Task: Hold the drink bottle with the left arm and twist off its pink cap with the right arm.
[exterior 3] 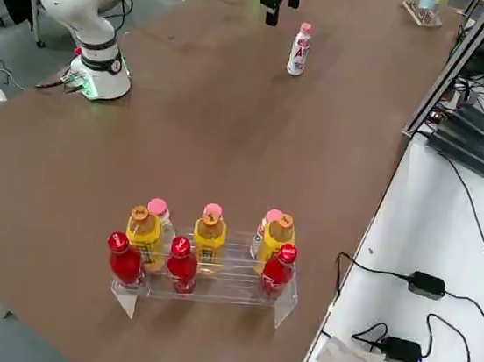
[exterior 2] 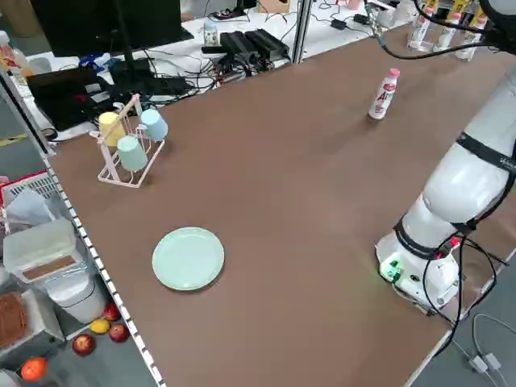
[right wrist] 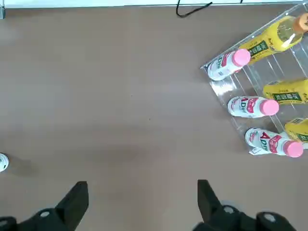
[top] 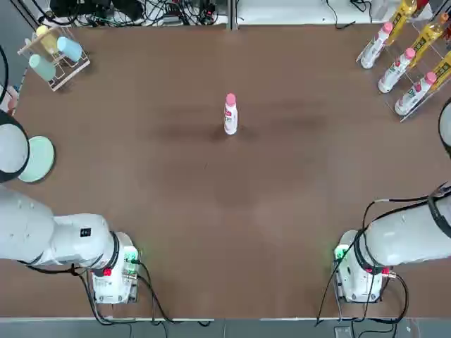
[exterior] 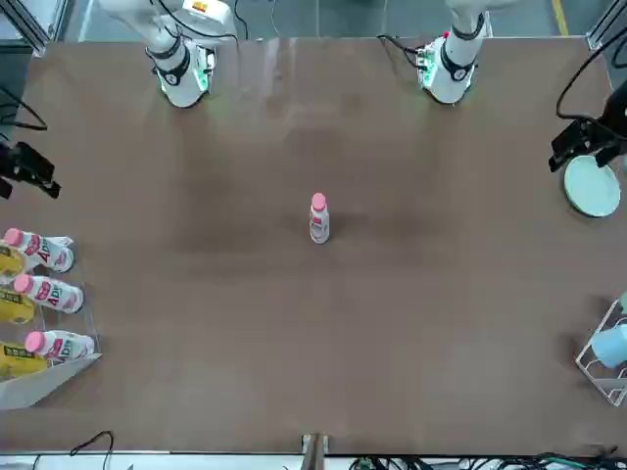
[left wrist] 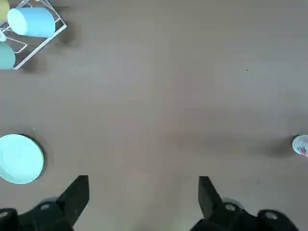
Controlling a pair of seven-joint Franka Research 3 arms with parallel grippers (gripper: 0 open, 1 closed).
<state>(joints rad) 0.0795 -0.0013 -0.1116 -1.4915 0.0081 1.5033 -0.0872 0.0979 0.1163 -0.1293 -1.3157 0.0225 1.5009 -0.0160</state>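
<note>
In the top view, going left to right: the left arm (top: 49,236) sits at eight o'clock, its left gripper (left wrist: 143,199) spread wide and empty. The drink bottle (top: 230,115) stands upright toward twelve o'clock, pink cap (top: 230,99) on. The right arm (top: 405,236) sits at four o'clock, its right gripper (right wrist: 143,202) likewise wide and empty.

Brown table (top: 211,211); white side bench (exterior 3: 441,285) with cables; grey floor.
</note>
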